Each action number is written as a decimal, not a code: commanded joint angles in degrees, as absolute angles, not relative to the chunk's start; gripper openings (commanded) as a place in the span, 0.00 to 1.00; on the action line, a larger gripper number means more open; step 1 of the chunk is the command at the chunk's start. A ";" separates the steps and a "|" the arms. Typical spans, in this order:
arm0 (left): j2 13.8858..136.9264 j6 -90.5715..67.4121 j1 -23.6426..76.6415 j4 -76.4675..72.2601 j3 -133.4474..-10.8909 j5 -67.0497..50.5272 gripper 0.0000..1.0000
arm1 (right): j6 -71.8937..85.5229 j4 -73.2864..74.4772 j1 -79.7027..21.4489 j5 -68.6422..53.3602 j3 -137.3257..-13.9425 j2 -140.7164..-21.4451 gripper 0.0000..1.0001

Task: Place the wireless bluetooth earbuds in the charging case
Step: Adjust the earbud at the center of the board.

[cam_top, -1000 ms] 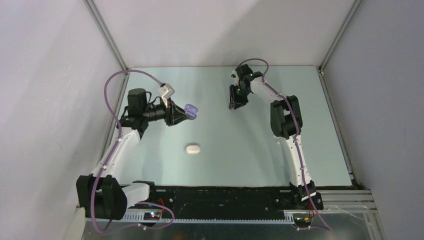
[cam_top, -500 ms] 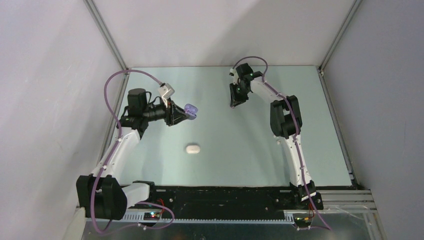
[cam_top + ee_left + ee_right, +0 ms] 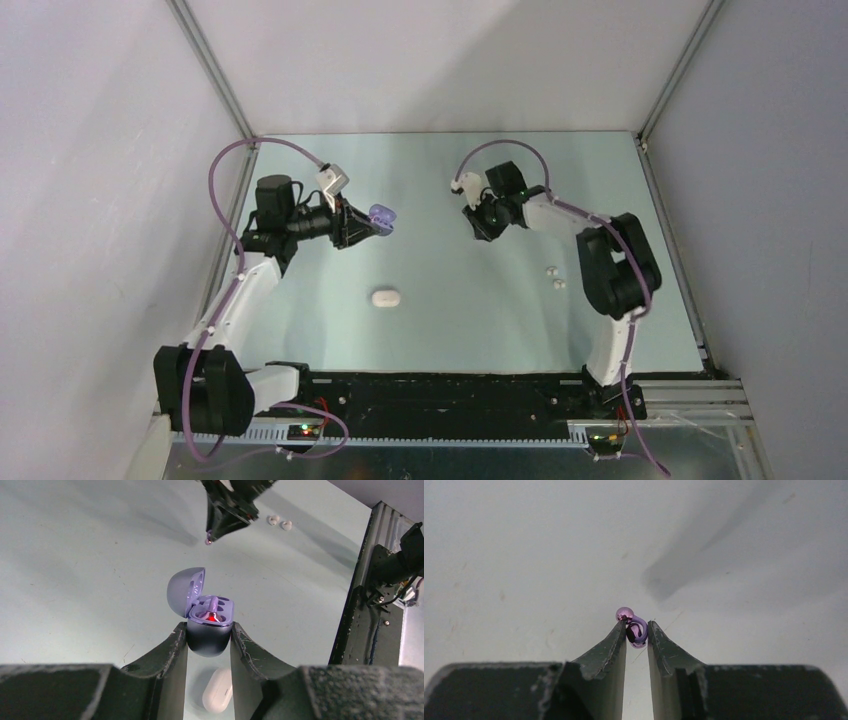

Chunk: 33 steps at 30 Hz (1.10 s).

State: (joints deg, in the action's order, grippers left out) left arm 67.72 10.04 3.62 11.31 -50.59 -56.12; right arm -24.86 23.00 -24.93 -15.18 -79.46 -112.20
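Purple earbud (image 3: 636, 630) is pinched in the right fingers (image 3: 619, 640), that arm bent, reaching left. Left fingers (image 3: 175, 650) squeeze the open purple case (image 3: 207, 639), arm pointing right above the tabletop (image 3: 470, 310).

With the left arm (image 3: 235, 300), rises from the base at the near left corner of the table (image 3: 450, 330), follows the left edge, then turns at the elbow toward the middle, wrist about level. Clamps the left tool (image 3: 208, 628) on the lower half of an open purple case (image 3: 209, 642), one finger against each side, clear of the table. With the right arm (image 3: 612, 268), climbs from the near right base, folds at a high elbow and stretches leftward toward the far middle. Pinches a purple bud (image 3: 626, 613) at the tips of the right tool (image 3: 636, 628), jaws nearly together, off the table
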 commanded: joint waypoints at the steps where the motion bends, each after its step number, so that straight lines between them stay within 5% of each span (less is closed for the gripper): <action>1: 67.80 8.20 3.19 7.69 -51.57 -57.46 0.00 | -37.15 10.92 -25.33 -19.94 -71.39 -105.02 0.26; 12: 67.44 7.78 3.25 7.75 -51.75 -57.67 0.00 | -47.15 5.72 -26.48 -19.65 -62.19 -102.24 0.28; 21: 64.50 6.52 3.24 5.64 -48.68 -57.49 0.00 | -50.81 10.57 -28.01 -21.15 -59.82 -100.87 0.45; 33: 60.83 6.54 3.23 6.53 -45.84 -57.03 0.00 | -19.58 22.21 -19.25 -20.85 -76.80 -101.52 0.50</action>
